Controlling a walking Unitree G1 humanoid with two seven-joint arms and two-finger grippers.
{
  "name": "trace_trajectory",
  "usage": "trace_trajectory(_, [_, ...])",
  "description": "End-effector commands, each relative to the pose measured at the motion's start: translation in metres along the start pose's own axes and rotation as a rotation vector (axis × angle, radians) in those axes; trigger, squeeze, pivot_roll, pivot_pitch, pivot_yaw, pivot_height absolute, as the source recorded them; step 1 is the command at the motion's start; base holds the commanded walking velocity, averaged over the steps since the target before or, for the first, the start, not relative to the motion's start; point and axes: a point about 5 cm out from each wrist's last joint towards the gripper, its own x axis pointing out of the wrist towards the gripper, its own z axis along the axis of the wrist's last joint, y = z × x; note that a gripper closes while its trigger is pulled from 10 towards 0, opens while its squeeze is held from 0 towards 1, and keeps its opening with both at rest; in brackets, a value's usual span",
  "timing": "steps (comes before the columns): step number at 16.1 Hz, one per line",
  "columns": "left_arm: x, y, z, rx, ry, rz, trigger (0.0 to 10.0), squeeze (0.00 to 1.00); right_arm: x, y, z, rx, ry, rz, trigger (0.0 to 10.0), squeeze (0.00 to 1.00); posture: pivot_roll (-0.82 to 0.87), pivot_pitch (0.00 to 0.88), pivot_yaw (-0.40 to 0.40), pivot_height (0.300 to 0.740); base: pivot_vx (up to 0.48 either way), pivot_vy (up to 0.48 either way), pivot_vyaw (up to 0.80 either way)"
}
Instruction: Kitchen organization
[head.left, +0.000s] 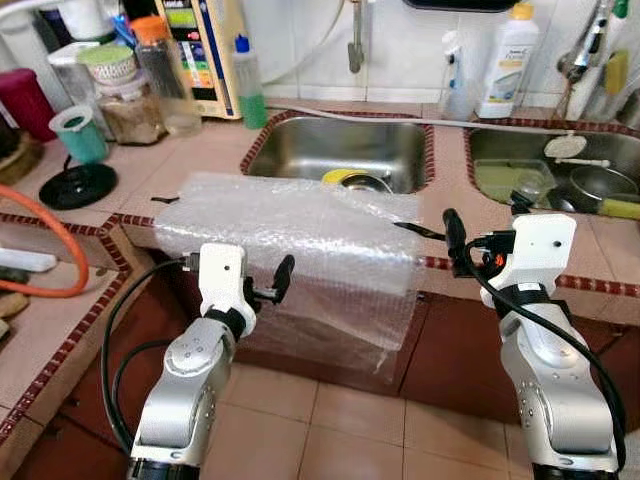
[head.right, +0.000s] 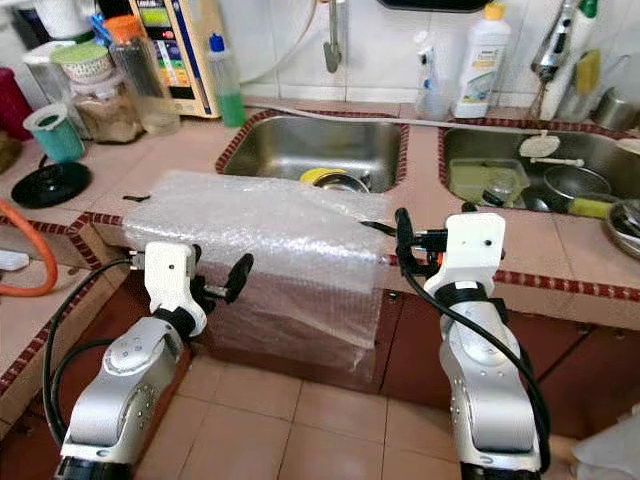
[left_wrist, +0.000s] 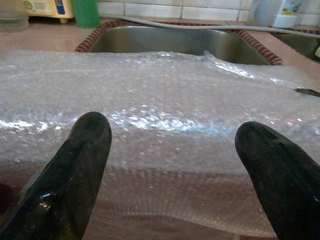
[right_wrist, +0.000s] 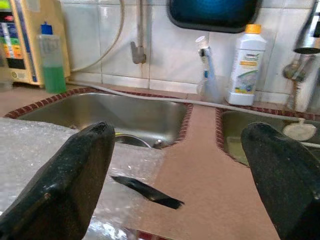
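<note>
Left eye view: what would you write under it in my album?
Two open pincers, left and right, face bubble wrap draped over the counter edge.

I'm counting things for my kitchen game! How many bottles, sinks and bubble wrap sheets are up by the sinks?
Bottles: 3, green, spray, white
Sinks: 2, left, right
Bubble wrap sheets: 1
Total: 6

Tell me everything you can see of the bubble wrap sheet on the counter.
The bubble wrap is one clear, glossy sheet of small bubbles, crinkled along its top. It lies flat on the tiled counter in front of the left sink, its front part draped over the counter edge and hanging toward the floor. A black strip lies at its right end. Both open grippers, left gripper and right gripper, flank it without gripping.
</note>
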Motion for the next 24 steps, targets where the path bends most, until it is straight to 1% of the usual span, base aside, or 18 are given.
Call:
trace_trajectory(1, [0.0001,0.0032,0.0013,0.008,0.000,0.007,10.0,0.00,0.0013,0.0021,0.0025,0.004,-0.011,0.011,10.0,0.00,-0.04,0.000,0.093,0.740,0.000,0.000,0.00])
trace_trajectory(3, [0.0007,0.0032,0.0014,-0.011,-0.004,0.011,10.0,0.00,0.0011,0.0023,0.0024,0.004,-0.011,0.010,10.0,0.00,-0.04,0.000,0.093,0.740,0.000,0.000,0.00])
trace_trajectory(9, [0.0016,0.0035,0.0021,-0.008,-0.003,0.002,10.0,0.00,0.0010,0.0023,0.0007,0.006,-0.001,0.008,10.0,0.00,-0.04,0.000,0.094,0.740,0.000,0.000,0.00])
trace_trajectory(16, [0.0010,0.0012,-0.0004,-0.015,0.013,-0.023,10.0,0.00,0.0016,0.0040,0.0010,0.008,-0.001,0.017,10.0,0.00,-0.04,0.000,0.092,0.740,0.000,0.000,-0.79])
trace_trajectory(24, [-0.0010,0.0008,-0.0015,-0.013,0.023,-0.033,10.0,0.00,-0.0008,0.0052,0.0006,0.015,-0.003,0.017,10.0,0.00,-0.04,0.000,0.097,0.740,0.000,0.000,0.00])
